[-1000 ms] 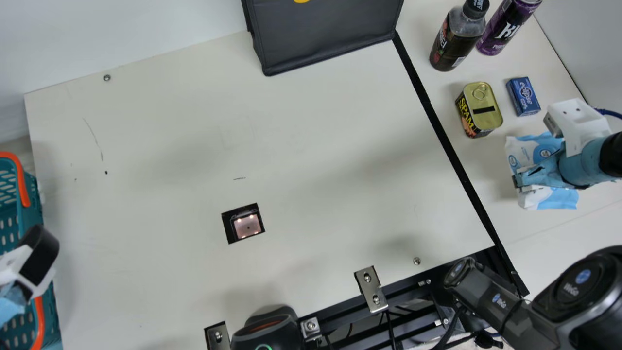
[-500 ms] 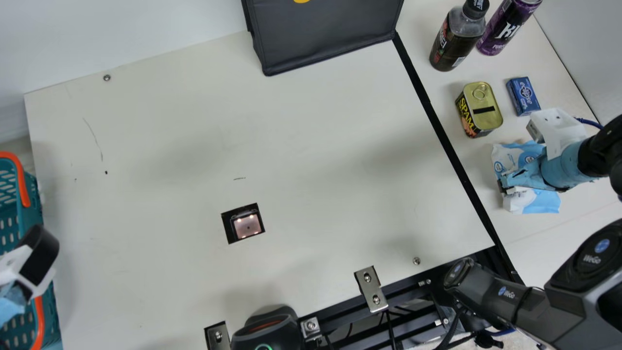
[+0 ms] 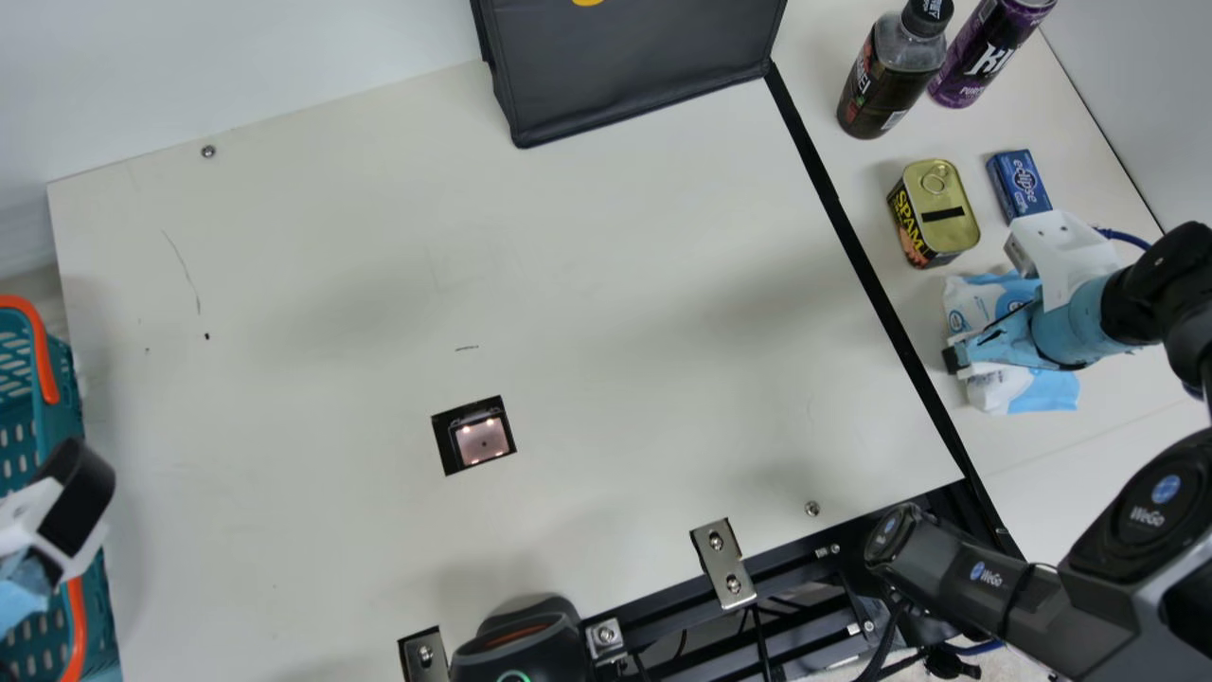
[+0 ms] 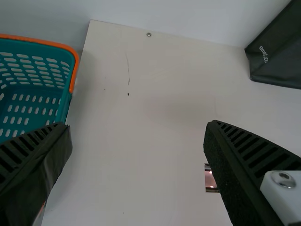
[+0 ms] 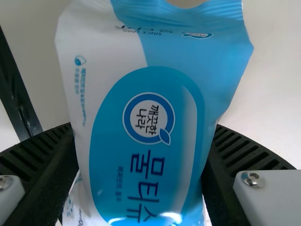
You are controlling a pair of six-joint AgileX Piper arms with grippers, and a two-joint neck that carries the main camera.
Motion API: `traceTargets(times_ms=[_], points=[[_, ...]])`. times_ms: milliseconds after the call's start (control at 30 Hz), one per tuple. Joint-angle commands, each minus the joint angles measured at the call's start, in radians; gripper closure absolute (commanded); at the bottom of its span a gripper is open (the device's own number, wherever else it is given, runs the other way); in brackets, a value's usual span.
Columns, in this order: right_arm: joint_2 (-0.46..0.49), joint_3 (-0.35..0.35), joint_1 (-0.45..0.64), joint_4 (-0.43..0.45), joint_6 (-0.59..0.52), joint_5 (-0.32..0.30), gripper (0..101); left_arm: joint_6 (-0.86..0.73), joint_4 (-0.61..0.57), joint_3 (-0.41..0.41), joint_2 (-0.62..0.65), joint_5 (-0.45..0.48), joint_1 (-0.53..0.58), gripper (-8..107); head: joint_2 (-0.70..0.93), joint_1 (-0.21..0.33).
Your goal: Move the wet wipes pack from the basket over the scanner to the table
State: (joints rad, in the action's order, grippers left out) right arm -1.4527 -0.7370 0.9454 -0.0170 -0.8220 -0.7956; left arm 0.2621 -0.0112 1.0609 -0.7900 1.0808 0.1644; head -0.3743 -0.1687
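The basket point(image 3: 64, 379) is at my left, the scanner point(image 3: 483, 440) set in the desk point(image 3: 284, 493); at right, the wet wipes pack point(image 3: 1046, 390) sits between my right end effector's point(image 3: 958, 360) fingers. Behind it are the tin point(image 3: 937, 213) and box point(image 3: 1019, 185), then the bottle point(image 3: 888, 80) and can point(image 3: 985, 57).

A pale wall point(image 3: 237, 57) stood behind the cream table point(image 3: 331, 237), w/ soft shadows & a blk divider strip point(image 3: 847, 232), under diffuse light.
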Motion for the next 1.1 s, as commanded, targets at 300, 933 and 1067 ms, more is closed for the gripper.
traceTargets(times_ms=[300, 933, 1067], points=[[0.141, -0.030, -0.103, 0.152, 0.181, -0.031, 6, 0.000, 0.000, 0.000, 0.000, 0.000, 0.000, 9, -0.002, 0.030], [0.317, -0.323, -0.638, 0.304, 0.599, -0.314, 6, 0.000, 0.000, 0.000, 0.000, 0.000, 0.000, 9, -0.002, 0.030], [0.324, -0.393, -0.780, 0.322, 0.699, -0.362, 6, 0.000, 0.000, 0.000, 0.000, 0.000, 0.000, 9, -0.002, 0.030]])
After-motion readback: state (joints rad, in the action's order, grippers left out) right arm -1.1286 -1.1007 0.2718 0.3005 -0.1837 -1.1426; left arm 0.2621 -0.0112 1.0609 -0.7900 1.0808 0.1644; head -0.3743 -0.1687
